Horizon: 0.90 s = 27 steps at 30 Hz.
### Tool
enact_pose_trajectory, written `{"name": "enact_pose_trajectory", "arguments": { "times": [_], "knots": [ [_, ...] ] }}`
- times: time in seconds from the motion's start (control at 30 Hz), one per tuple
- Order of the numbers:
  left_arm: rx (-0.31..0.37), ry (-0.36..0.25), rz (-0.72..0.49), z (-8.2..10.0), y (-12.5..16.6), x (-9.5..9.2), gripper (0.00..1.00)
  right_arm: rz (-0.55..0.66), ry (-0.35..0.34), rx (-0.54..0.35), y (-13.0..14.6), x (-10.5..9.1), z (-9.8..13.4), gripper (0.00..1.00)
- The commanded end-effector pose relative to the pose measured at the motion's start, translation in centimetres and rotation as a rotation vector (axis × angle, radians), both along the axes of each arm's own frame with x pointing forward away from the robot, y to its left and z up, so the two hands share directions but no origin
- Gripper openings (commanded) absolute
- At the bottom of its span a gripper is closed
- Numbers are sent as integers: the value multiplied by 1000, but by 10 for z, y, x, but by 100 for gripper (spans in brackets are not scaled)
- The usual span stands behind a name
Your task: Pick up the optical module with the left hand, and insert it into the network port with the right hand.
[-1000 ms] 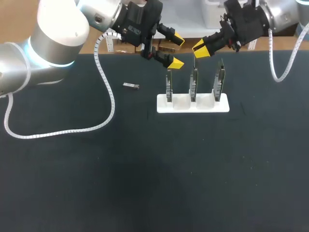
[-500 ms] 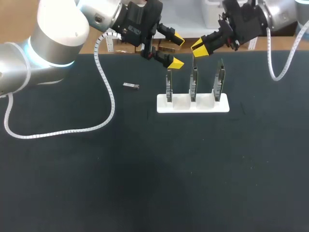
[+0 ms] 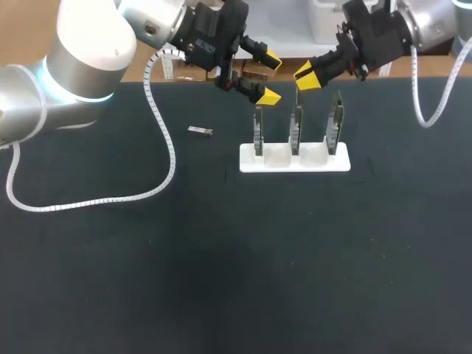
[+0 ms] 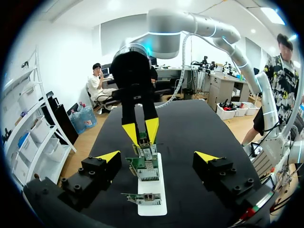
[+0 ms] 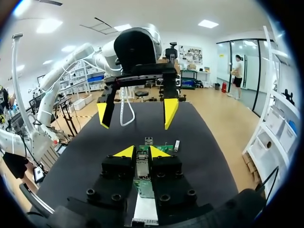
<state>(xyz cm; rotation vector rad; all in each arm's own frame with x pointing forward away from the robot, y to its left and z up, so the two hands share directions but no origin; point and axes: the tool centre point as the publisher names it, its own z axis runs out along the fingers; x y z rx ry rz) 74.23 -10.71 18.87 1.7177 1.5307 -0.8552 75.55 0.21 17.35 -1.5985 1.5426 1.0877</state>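
Black tabletop (image 3: 221,280) holds a white rack (image 3: 295,161); the optical module (image 3: 199,131) lies flat left of it, untouched. The left gripper (image 3: 271,77) gapes empty above the rack's left end; the right gripper (image 3: 306,74) hangs above its middle, and its grip I cannot tell. Module seems light, stiff, slick: pinch its long sides

You have a matte black table top (image 3: 221,280) spreading evenly lit beneath and ahead of the left pincer (image 3: 270,77).

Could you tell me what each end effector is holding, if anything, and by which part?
The right end effector is nearly closed, and what it grips, if anything, is unclear; the left end effector is open and holds nothing.
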Motion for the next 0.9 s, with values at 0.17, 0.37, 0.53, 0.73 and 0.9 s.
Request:
{"name": "enact_pose_trajectory", "arguments": {
  "times": [0.17,0.37,0.53,0.73,0.9],
  "knots": [
    [7,4,-3,1,-1,2,100,0,9,6,-1,1,-8,0],
    [7,4,-3,1,-1,2,100,9,8,1,-2,3,-7,0],
    [7,4,-3,1,-1,2,100,29,-11,-3,1,4,0,0],
    [7,4,-3,1,-1,2,100,32,-28,-8,1,4,6,0],
    [7,4,-3,1,-1,2,100,31,-39,-14,1,3,10,0]
  ]
}}
